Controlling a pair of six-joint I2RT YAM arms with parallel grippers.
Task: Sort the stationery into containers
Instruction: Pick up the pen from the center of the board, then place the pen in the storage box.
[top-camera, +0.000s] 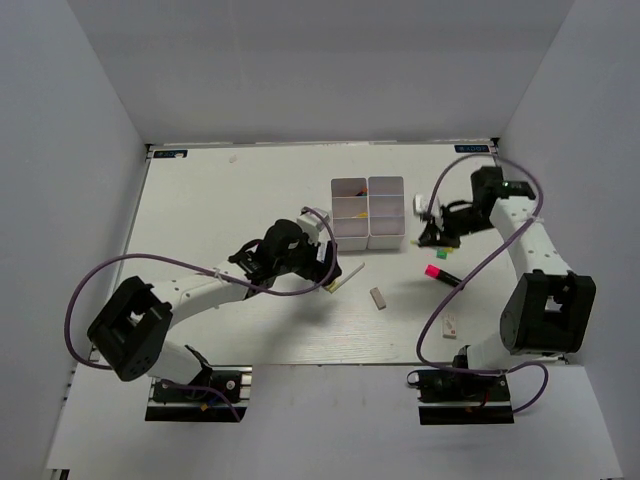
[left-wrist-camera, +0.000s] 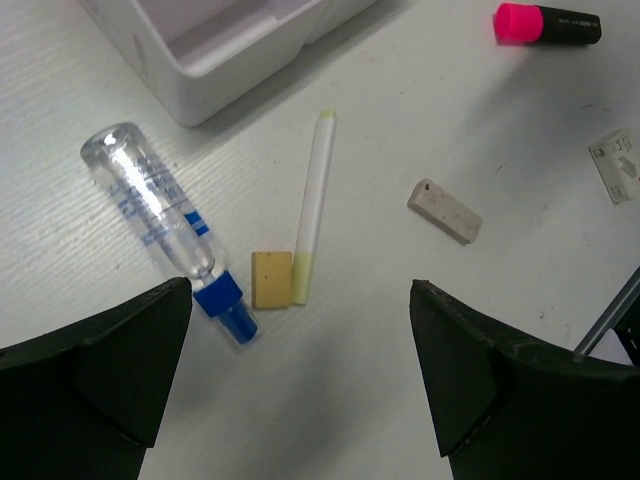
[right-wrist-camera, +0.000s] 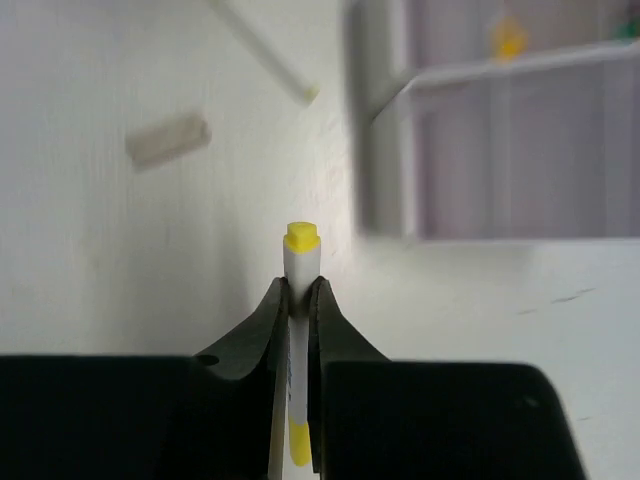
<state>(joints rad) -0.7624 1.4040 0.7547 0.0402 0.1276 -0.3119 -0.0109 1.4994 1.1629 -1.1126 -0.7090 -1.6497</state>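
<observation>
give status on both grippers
Left gripper open above tube, tan eraser. Right gripper shut on yellow-tipped stick, beside tray. Nothing seen blocking.

A clear blue-capped tube (left-wrist-camera: 170, 225), tan eraser (left-wrist-camera: 271, 279), white stick (left-wrist-camera: 313, 205) and grey eraser (left-wrist-camera: 444, 211) lie flat near the white tray (left-wrist-camera: 190, 95)

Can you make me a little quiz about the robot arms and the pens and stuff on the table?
1. True or false: the left gripper is squeezing something.
2. Pick one: what is the right gripper pinching? A) pink highlighter B) white stick with a yellow tip C) grey eraser
3. Count: how many compartments does the white tray have?
Key: 1 false, it is open and empty. 2 B. 3 six.
</observation>
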